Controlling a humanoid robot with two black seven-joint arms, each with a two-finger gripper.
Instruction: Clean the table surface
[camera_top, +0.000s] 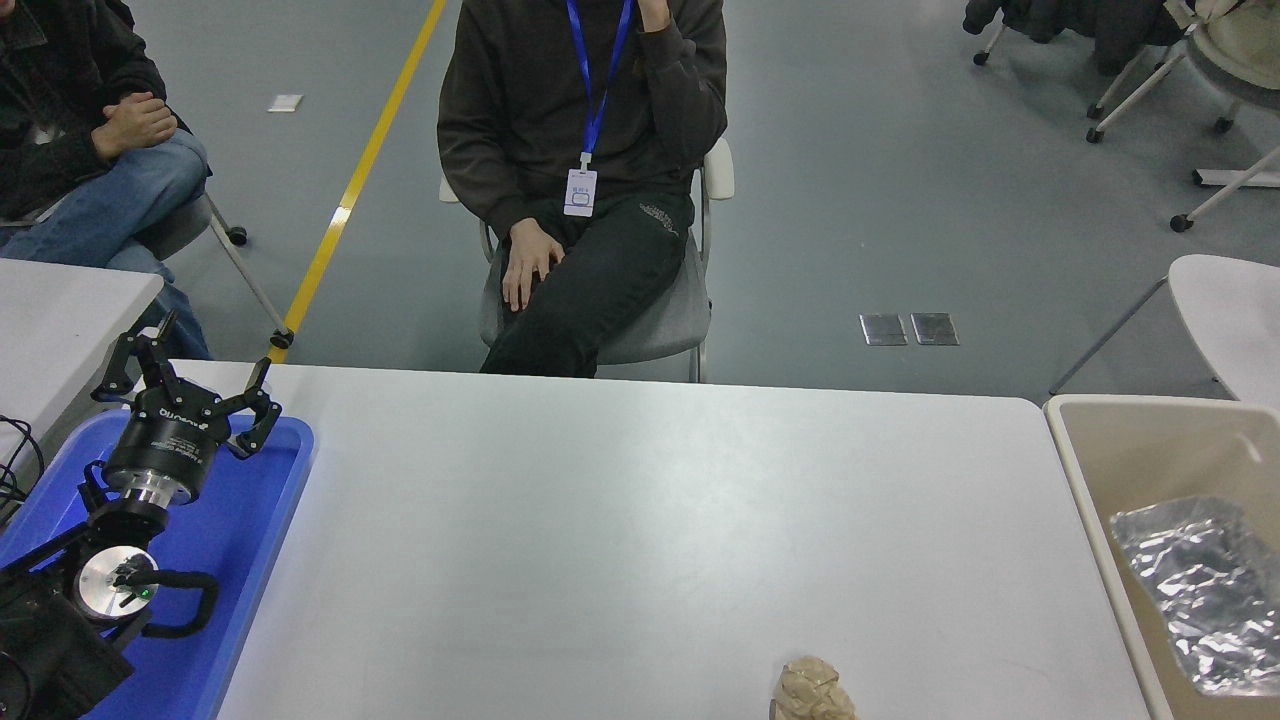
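The table surface (620, 520) is a wide, smooth grey-white top that fills the lower half of the head view. A crumpled beige paper ball (812, 692) lies on it at the front edge, right of centre. A crumpled piece of silver foil (1200, 590) is falling into the beige bin (1085, 480) at the table's right end. My left gripper (190, 382) is parked at the lower left over a blue tray (255, 500), its fingers spread open and empty. My right arm and gripper are out of view.
A person in dark clothes sits on a grey chair (660, 320) just beyond the table's far edge. Another person (90, 160) sits at the upper left. A smaller white table (60, 310) stands at the left, another (1230, 320) at the right.
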